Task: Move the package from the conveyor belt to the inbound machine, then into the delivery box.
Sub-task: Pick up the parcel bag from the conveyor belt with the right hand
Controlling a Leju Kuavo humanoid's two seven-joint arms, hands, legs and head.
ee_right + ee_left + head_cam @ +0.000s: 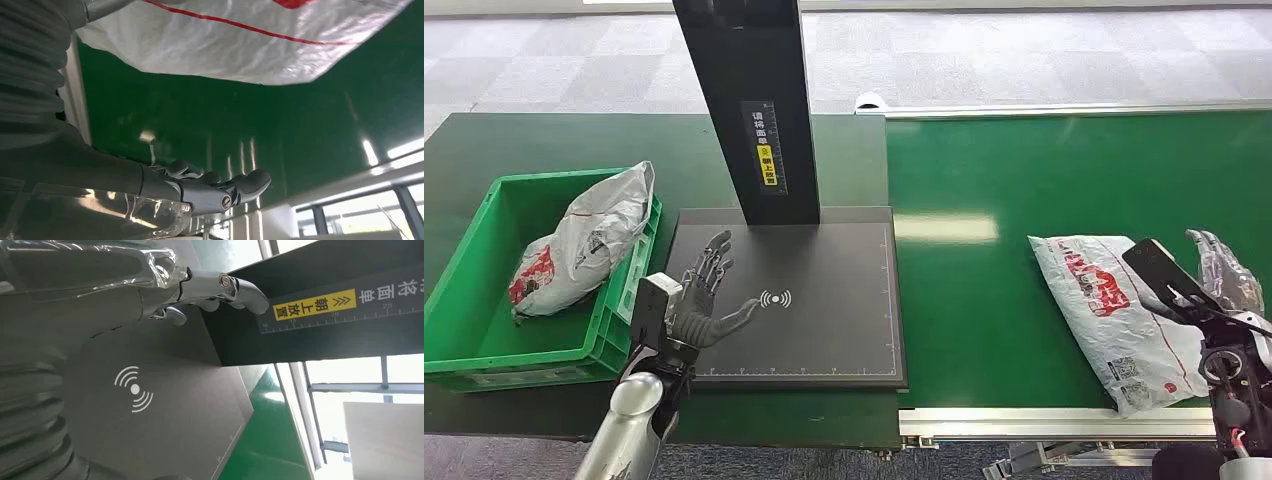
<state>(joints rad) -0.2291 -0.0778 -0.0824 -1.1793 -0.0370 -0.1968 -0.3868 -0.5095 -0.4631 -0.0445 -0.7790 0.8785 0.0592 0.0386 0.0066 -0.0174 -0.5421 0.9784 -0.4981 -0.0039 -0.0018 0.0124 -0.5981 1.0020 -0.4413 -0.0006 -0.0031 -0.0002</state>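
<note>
Lying beside right hand [210, 192], package [260, 40] untouched on conveyor belt [225, 120].

R hand [200, 192] fingers [250, 181] stretched out, apart, holding nothing; white package [240, 42] lies across from them on green belt [225, 120].

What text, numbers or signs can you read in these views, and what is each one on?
"朝上放置" with arrows: yellow label on the black post of the scanner.
"请将面单": white text beside that label.
"10", "15", "20", "25": ruler marks along the post.
Wireless-wave sign: on the scanner plate.
Red print and codes on the white package on the belt: too blurred to read.
Print on the bag in the green bin: unreadable.
</note>
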